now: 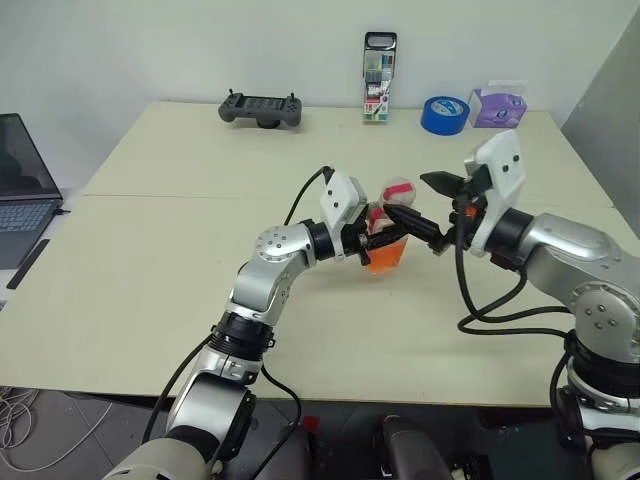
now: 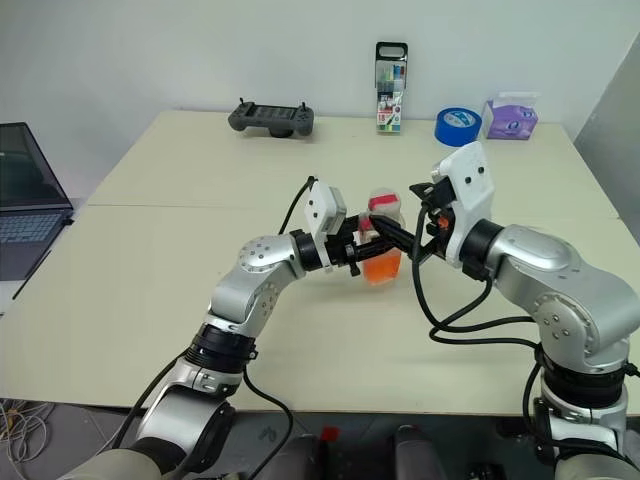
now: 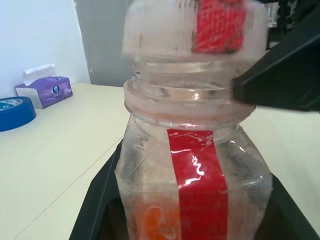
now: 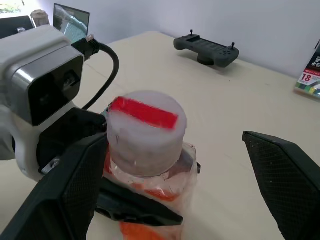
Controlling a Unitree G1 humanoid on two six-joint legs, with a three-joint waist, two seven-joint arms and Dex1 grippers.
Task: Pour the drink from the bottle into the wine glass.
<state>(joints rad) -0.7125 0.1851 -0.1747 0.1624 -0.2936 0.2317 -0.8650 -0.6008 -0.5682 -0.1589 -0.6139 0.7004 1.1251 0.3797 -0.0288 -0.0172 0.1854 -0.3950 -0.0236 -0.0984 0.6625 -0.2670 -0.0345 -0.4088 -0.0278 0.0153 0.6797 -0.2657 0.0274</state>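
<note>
left gripper (image 1: 372,243) fingers clenched on the bottle (image 2: 381,250), holding it upright above the worktop (image 1: 150,300), cap (image 4: 145,131) on. right gripper (image 4: 175,200) fingers spread wide, cap sitting between them, one finger touching its side. risk: a skewed close could cock the bottle and slosh the drink (image 1: 386,256).

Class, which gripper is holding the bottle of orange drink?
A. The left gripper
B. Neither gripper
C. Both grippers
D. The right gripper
A: the left gripper is shut around the bottle, while the right gripper stands open at its white cap.
</note>
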